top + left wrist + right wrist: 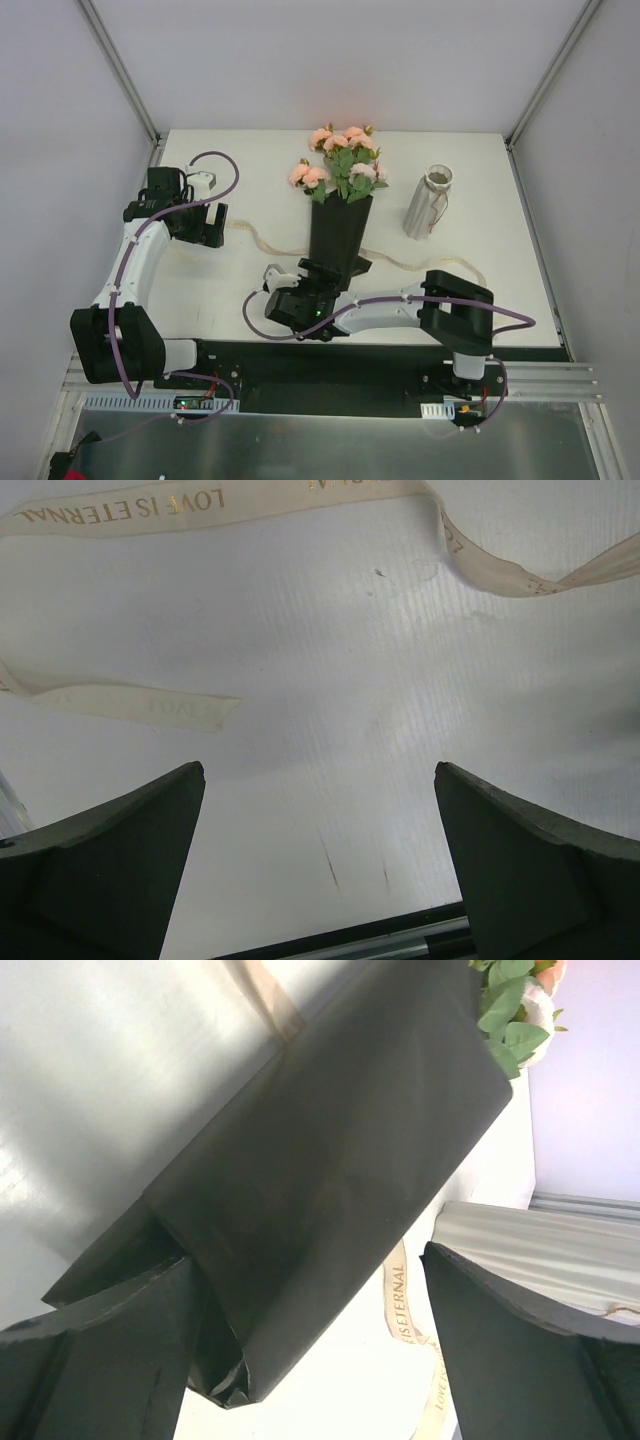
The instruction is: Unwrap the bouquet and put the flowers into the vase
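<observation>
Biggest worry here: the right claw (pixel 308 1260) is spread wide around the bottom end of the bouquet's (pixel 340 215) black paper (pixel 330 1160), and that sheet looks glossy and slick. If it pinches only the outer layer, the paper could slip out or tear. Or the whole bunch could get dragged across the bench (pixel 480 200) instead of unwrapping. It might also clamp the stems hidden inside the wrap and bend them; the wrist view doesn't show where they sit. The vase (pixel 428 205) sits to the right of the bouquet, near enough that a swinging wrapper could knock it, and it looks narrow and tippy. The cream ribbon (pixel 120 510) lies loose on the bench and seems to run under the wrap, so it could snag too.

Pose-wise, the right arm reaches leftward from its base, low along the near edge. One finger is at the paper's edge, and nothing is gripped. The left arm is bent out to the far left, with the left claw (pixel 318 770) wide open over bare bench and ribbon just ahead. The bouquet lies mid-bench, wrapped, with the flowers (pixel 345 150) pointing at the far edge.
</observation>
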